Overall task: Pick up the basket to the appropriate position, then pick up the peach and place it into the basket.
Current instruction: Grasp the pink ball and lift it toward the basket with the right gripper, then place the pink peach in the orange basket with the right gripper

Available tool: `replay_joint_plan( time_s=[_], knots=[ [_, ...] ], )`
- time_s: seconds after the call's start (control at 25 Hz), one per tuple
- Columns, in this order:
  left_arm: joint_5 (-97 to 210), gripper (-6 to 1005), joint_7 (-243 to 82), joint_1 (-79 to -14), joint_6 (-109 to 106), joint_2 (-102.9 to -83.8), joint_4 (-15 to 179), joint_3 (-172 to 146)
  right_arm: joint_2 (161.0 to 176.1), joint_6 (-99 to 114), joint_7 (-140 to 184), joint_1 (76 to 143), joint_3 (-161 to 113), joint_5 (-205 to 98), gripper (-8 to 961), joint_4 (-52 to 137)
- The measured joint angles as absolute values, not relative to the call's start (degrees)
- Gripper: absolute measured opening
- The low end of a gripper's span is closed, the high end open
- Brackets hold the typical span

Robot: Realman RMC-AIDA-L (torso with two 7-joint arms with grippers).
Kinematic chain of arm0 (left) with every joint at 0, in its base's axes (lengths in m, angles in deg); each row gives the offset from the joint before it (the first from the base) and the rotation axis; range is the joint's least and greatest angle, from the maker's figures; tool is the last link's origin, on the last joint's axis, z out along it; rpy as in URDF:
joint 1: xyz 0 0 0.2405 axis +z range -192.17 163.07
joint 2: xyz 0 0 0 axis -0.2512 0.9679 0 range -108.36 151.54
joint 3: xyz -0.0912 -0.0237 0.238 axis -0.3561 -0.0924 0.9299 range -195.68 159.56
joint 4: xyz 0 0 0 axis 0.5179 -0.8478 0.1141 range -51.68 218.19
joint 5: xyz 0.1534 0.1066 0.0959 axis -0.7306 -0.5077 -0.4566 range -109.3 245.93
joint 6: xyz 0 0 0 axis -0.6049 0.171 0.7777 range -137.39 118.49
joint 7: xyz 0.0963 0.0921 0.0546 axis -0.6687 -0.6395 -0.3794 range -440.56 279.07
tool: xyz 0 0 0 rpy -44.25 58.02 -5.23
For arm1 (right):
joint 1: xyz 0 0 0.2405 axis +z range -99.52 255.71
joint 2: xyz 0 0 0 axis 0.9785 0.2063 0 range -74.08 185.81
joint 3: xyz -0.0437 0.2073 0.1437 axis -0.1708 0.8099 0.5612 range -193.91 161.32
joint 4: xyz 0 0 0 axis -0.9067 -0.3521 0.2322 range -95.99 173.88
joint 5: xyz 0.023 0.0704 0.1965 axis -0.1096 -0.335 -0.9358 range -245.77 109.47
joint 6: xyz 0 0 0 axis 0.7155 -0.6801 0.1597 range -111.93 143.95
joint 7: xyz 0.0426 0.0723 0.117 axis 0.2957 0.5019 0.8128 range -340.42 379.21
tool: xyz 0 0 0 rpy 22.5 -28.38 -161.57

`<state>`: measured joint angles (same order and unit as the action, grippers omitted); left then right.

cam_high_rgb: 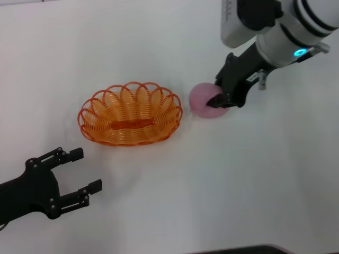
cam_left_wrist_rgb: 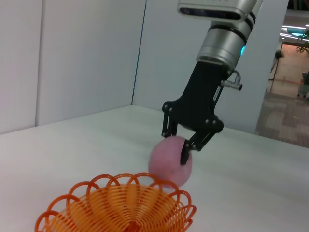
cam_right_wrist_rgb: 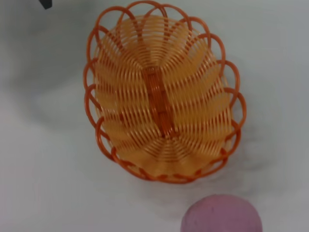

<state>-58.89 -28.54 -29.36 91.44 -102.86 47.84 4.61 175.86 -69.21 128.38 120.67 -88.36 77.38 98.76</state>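
Peach (cam_high_rgb: 203, 99) pinched between the closed-in fingers of the right gripper (cam_high_rgb: 219, 101), apparently just off the white table (cam_high_rgb: 238, 185), basket (cam_high_rgb: 130, 114) close beside it and empty. Right arm angled down from above. Left gripper (cam_high_rgb: 79, 174) spread wide, empty, low and close beside the basket.

Peach (cam_right_wrist_rgb: 221, 214) cut off by right wrist view's edge — basket (cam_left_wrist_rgb: 120, 208) bottom cropped in left wrist view.
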Motion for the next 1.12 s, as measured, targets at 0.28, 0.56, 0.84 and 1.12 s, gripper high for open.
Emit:
replay_joint_plan(
  time_s=[0.28, 0.56, 0.84, 1.12],
  knots=[
    [-58.9, 797, -28.5, -29.4, 91.6, -102.86, 47.8, 4.6, 175.83, -77.6, 128.4, 119.4, -82.7, 78.1, 226, 104.1],
    [-58.9, 797, -28.5, -29.4, 91.4, -102.86, 47.8, 4.6, 175.76, -79.2, 127.5, 119.0, -81.2, 76.0, 230, 105.2],
    [-58.9, 797, -28.5, -29.4, 91.4, -102.86, 47.8, 4.6, 175.84, -77.3, 125.2, 118.9, -81.7, 67.0, 231, 104.6],
    [-58.9, 797, -28.5, -29.5, 91.4, -102.86, 47.9, 4.6, 176.09, -66.0, 122.8, 118.9, -88.5, 58.9, 231, 97.0]
  ],
)
